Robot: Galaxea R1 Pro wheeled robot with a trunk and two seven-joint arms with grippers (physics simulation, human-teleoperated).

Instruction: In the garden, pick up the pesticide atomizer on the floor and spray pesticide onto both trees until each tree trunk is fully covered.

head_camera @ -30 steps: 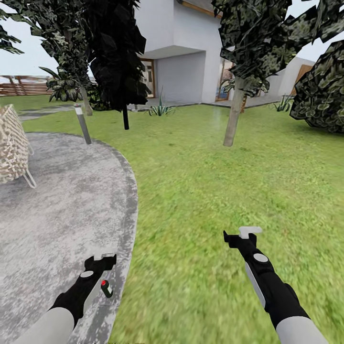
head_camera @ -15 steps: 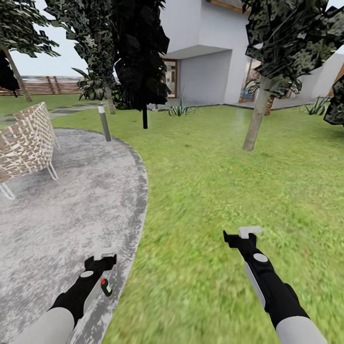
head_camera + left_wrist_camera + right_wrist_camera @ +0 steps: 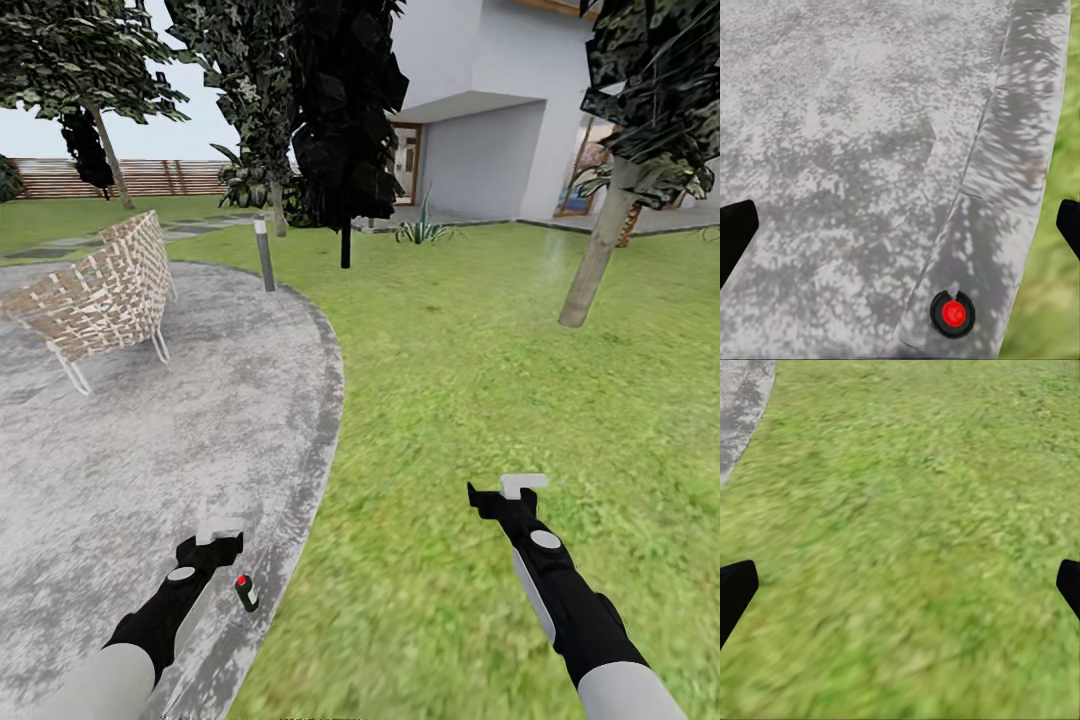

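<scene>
1. The atomizer (image 3: 246,593), a small dark-green bottle with a red cap, stands on the grey border strip of the paving (image 3: 150,430), close to where the lawn (image 3: 470,400) begins.
2. In the head view it sits just beside the left gripper (image 3: 219,528), a little nearer the robot and toward the grass, not touching it.
3. In the left wrist view the atomizer (image 3: 952,314) shows from above as a dark ring with a red centre, on the border strip and apart from both fingertips.
4. The left gripper's fingers (image 3: 736,231) stand wide apart at the edges of that view, with only paving between them; it holds nothing.
5. The right gripper (image 3: 512,487) hangs over the lawn, well apart from the atomizer.
6. Its fingers (image 3: 735,589) are likewise spread wide, with grass between them and nothing held.
7. One pale leaning trunk (image 3: 598,255) rises from the lawn ahead on the right, its leaves high up.
8. A woven chair (image 3: 100,295) stands on the paving at the left, and a thin grey post (image 3: 264,252) stands at the paving's far edge.
9. A white house (image 3: 500,110) lies beyond the lawn, and a slatted fence (image 3: 150,177) runs along the far left.
</scene>
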